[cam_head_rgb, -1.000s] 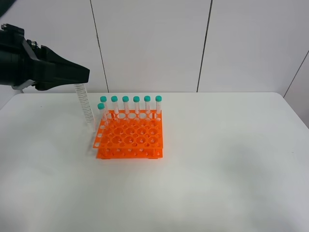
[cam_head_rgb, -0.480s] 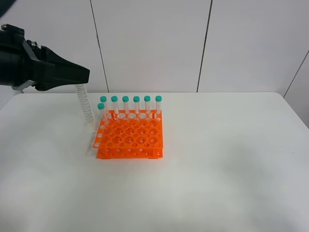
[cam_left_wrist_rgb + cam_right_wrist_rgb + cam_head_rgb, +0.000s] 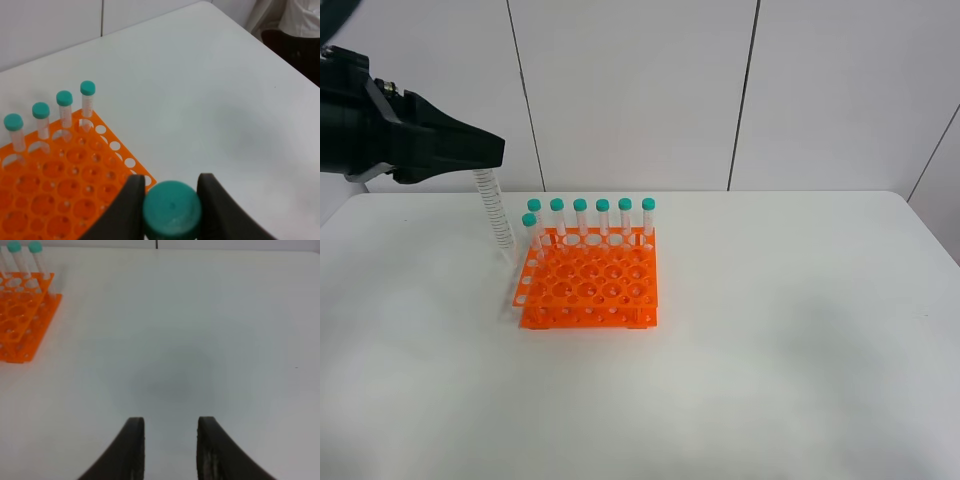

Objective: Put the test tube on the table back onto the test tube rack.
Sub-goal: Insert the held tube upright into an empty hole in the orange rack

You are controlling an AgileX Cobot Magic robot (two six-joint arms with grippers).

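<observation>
Still gripping the test tube by its cap, just left of the rack.
My left hand (image 3: 492, 152) has barely moved in the last second: it stays clenched on the test tube (image 3: 496, 212), which hangs slightly tilted, tip low over the bench (image 3: 800, 330), just beside the back-left corner of the test tube rack (image 3: 588, 282). Seven capped tubes (image 3: 603, 207) stand along its back and left side. Rightwards, bare bench runs to the edge; my right hand (image 3: 170, 442) hovers there, released.
</observation>
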